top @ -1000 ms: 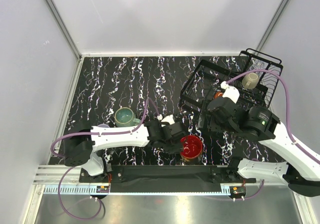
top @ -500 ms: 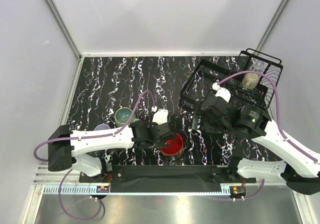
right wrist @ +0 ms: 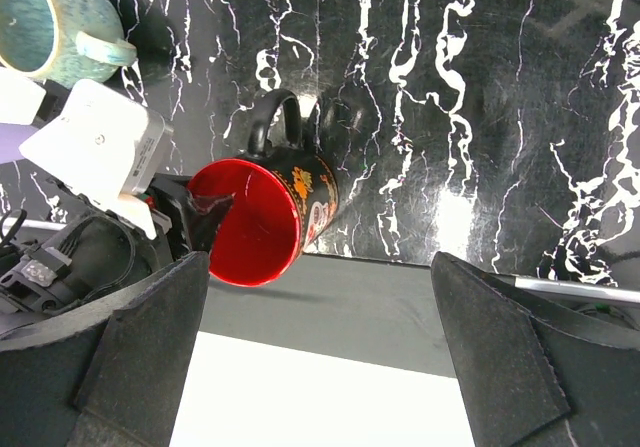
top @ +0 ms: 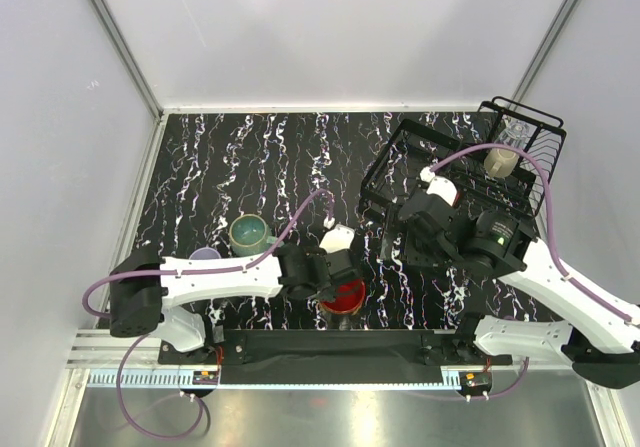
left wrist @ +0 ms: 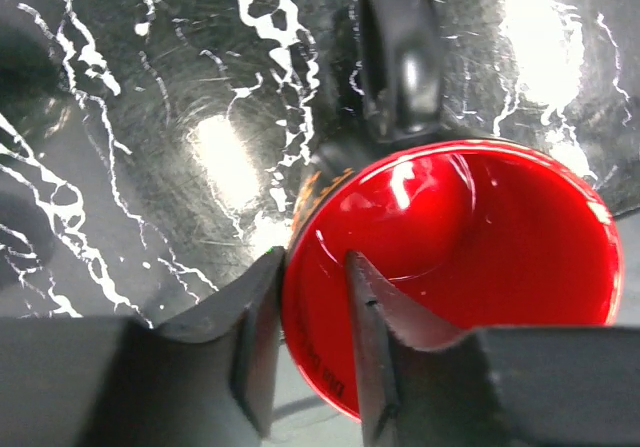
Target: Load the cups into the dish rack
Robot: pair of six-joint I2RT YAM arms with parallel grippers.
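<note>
One teal mug (top: 248, 233) near red mug (right wrist: 250, 222)

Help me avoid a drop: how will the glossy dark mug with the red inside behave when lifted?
The dark red-lined mug looks rigid; its glossy glaze is probably slippery. Tilted and round-bodied, it may roll, though its handle should stop it.

A dish rack (top: 385, 162) at the bench's (top: 220, 157) far right holds a cup (top: 501, 161) and a glass (top: 517, 127). At near left sit a mug (top: 248, 233) and a tumbler (top: 205, 254). At the front edge a large mug (top: 345, 295) tilts, its rim between the left tool's (left wrist: 310, 297) 2 fingers.
</note>
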